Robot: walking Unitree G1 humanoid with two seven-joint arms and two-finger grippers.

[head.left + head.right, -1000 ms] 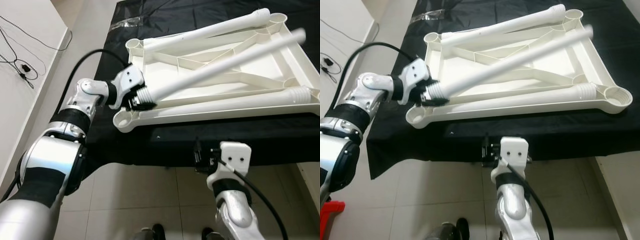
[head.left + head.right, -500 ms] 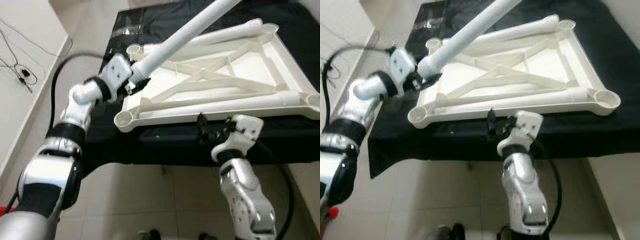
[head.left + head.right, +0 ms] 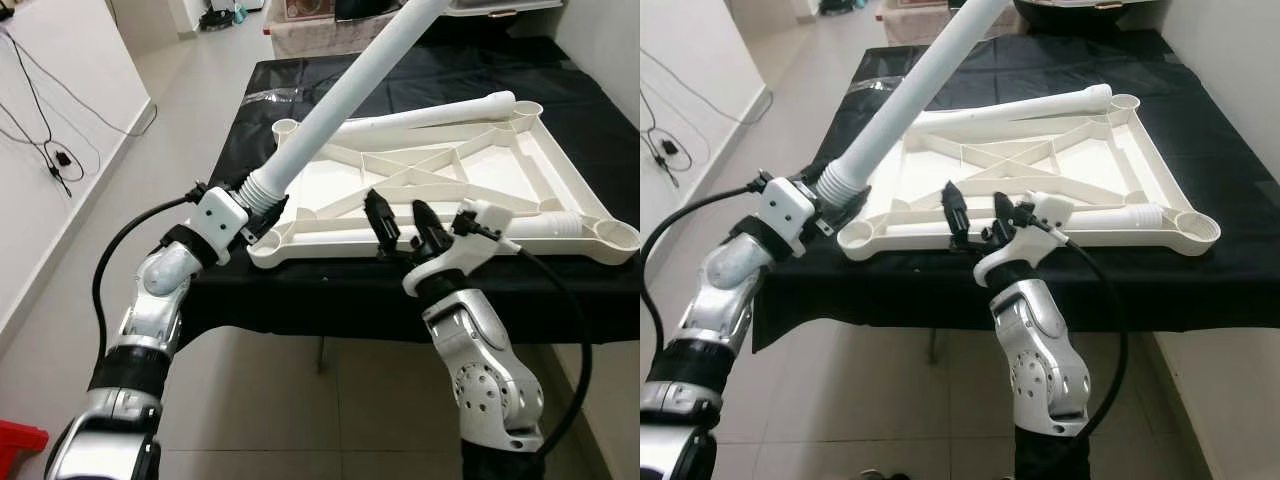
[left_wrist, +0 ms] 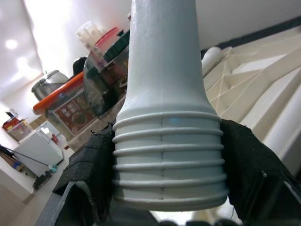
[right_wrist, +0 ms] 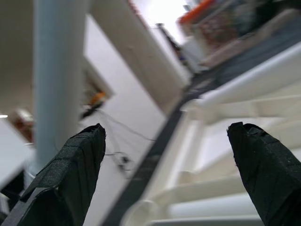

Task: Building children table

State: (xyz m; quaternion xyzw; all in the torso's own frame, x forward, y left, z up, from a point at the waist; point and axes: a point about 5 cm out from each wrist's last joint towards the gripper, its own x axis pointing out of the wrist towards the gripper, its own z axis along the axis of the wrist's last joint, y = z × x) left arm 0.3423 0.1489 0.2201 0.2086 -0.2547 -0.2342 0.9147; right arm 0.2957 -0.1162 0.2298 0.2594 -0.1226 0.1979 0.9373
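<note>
— Comparing against the pictures a second old, what is entered as changed?

— Item: table leg (image 3: 340, 95). It was laid flat across the upturned tabletop (image 3: 500, 165) then; it is now raised steeply, threaded end low at the near left corner, far end carried up out of frame. Item: left hand (image 3: 245, 210). It is pinched on the ribbed threaded end of that leg, just beside the corner socket (image 3: 262, 252). Item: right hand (image 3: 400, 222). It was hung below the counter (image 3: 300, 285) edge; it has been lifted to the tabletop's near rim, with fingers spread and nothing held.

— What is meant for the task?

— The leg is judged to be on its way to the right hand, not yet grasped by it. The right hand is probably placed to grasp the leg. Two further legs (image 3: 430, 112) are left lying on the tabletop, so most of the build is judged outstanding.

— What is shown by one view and not by another?

— Left wrist view: the thread ridges (image 4: 167, 155) are seen close, clamped between both black pads (image 4: 91, 169); a shelf of kitchen goods (image 4: 80, 101) is seen behind. Right wrist view: the spread fingertips (image 5: 70, 165) are seen wide apart, with the raised leg passing beside one and the tabletop's ribs beyond. Head views: the whole layout is given, including the socket, the black cloth over the counter and a cable (image 3: 45, 150) on the wall.
</note>
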